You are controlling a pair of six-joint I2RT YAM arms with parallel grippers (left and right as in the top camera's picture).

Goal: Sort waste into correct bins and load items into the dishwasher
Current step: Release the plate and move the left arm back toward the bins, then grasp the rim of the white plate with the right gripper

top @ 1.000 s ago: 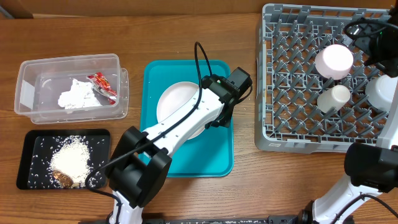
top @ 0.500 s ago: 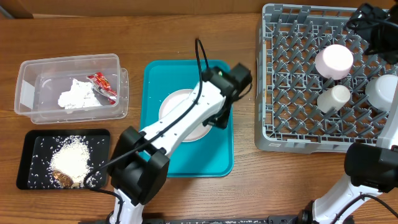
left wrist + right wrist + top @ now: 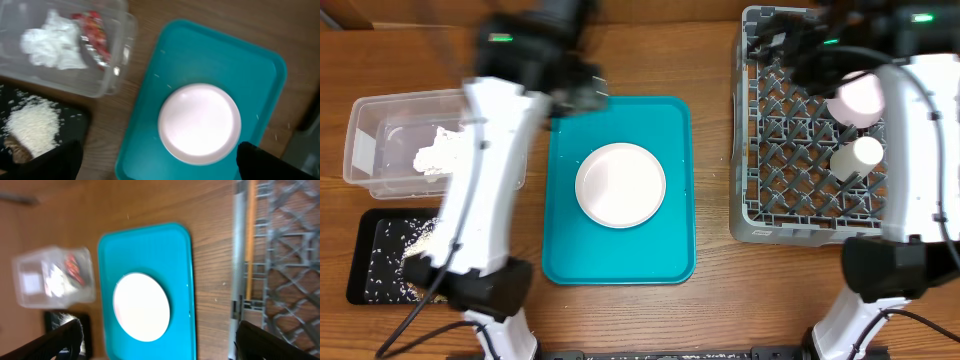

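1. Scraps (image 3: 32, 130) lie in the black tray (image 3: 72, 117), nearest: sorted.
2. Plate (image 3: 620, 185) sits on the teal tray (image 3: 620, 262) on the desk (image 3: 712, 300), not yet racked; likely the last job.
3. Napkin (image 3: 432, 158) and wrapper (image 3: 95, 35) lie in the tub (image 3: 365, 150).
4. Two cups (image 3: 860, 155) stand in the rack (image 3: 770, 215); the bowl is hidden.
5. Left tool (image 3: 160, 162) and right tool (image 3: 160, 342) hang above, both spread wide and empty.

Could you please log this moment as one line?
plate on teal tray | napkin in tub | left claw open | right claw open

Left arm (image 3: 482, 180) blurred, hides maybe half of black tray (image 3: 368, 262); right arm (image 3: 912, 130) blurred.
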